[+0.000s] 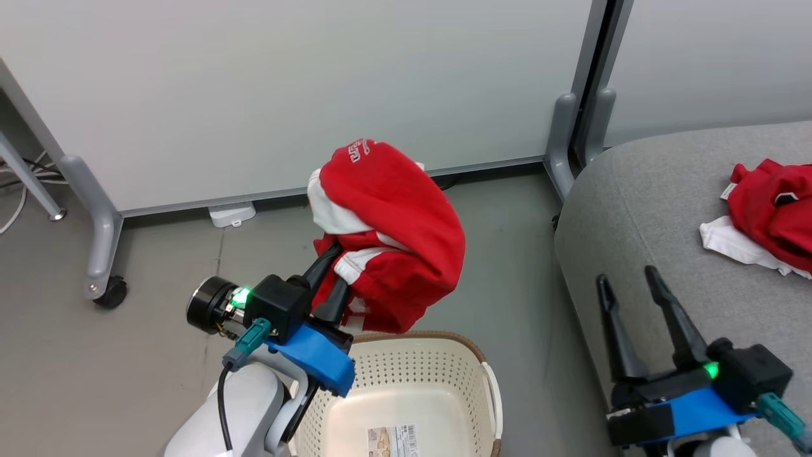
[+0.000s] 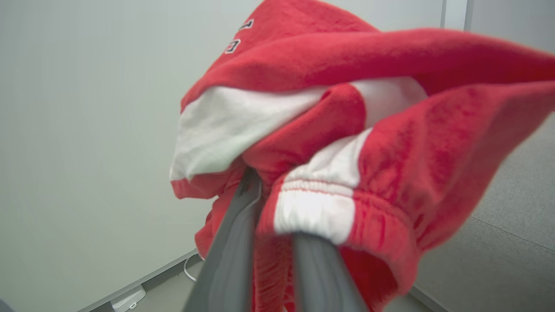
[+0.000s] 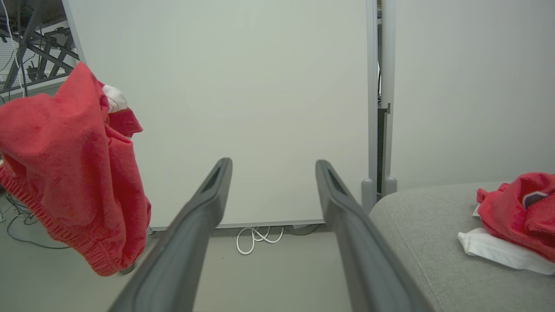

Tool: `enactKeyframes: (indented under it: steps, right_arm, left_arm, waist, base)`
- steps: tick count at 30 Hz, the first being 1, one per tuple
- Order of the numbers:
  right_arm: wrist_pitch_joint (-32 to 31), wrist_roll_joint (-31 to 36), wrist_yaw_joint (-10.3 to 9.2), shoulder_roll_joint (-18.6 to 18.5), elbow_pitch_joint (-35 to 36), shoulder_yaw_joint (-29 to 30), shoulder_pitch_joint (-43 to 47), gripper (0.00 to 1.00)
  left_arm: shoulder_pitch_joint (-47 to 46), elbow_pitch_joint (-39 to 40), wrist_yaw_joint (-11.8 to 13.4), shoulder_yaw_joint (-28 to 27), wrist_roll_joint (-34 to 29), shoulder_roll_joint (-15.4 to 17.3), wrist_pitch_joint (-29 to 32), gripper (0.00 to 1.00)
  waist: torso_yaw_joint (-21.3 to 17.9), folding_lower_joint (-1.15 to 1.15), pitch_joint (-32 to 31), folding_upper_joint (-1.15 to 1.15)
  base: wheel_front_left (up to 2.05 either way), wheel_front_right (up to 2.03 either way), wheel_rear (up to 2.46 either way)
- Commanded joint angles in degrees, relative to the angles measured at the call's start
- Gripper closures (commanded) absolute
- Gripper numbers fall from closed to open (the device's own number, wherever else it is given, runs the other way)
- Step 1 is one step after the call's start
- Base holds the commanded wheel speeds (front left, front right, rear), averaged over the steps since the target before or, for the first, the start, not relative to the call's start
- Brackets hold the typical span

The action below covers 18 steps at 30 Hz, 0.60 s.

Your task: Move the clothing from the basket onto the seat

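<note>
My left gripper (image 1: pixel 341 265) is shut on a bright red garment with white trim (image 1: pixel 393 235), held bunched in the air above the far rim of the cream basket (image 1: pixel 444 346). In the left wrist view the red cloth (image 2: pixel 390 130) drapes over both fingers (image 2: pixel 234 242), with its elastic waistband at the grip. A barcode label (image 1: pixel 393 441) shows on the basket's bare bottom. My right gripper (image 1: pixel 625 276) stands open and holds nothing, over the left edge of the grey seat (image 1: pixel 634 209). Another red and white garment (image 1: pixel 771 209) lies on the seat at the far right.
White partition panels stand behind, on grey legs with a caster (image 1: pixel 111 292) at the left and a grey post (image 1: pixel 564 146) beside the seat. A white cable (image 3: pixel 256 238) lies coiled on the floor at the panel's foot. Grey floor lies between basket and seat.
</note>
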State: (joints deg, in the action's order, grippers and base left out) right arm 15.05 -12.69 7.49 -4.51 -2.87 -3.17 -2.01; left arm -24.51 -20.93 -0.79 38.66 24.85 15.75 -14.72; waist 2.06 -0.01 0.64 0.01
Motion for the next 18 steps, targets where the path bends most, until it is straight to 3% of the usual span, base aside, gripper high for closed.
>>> enactKeyframes:
  steps: [1, 8, 18]
  right_arm:
    - [0.21, -0.18, 0.01, -0.98, -0.47, -1.5, -1.52, 0.0]
    - [0.2, -0.59, 0.01, -3.96, -3.84, -9.61, -6.49, 0.0]
    - [0.21, -1.64, 0.01, -5.5, -11.71, -19.44, -15.19, 0.0]
  left_arm:
    - [-1.01, 0.6, 0.09, 0.11, -0.23, -0.1, 0.08, 1.0]
    - [-3.16, 0.89, -0.59, 1.27, -0.67, -1.15, 0.42, 1.0]
    - [-6.67, -0.3, -1.81, 3.64, -1.67, -3.93, 0.34, 1.0]
  waist:
    - [0.42, 0.01, 0.43, -0.01]
    - [2.15, 0.01, 1.62, -0.01]
    - [5.07, 0.01, 3.39, -0.01]
  base:
    - [0.0, 0.0, 0.0]
    - [0.0, 0.0, 0.0]
    - [0.0, 0.0, 0.0]
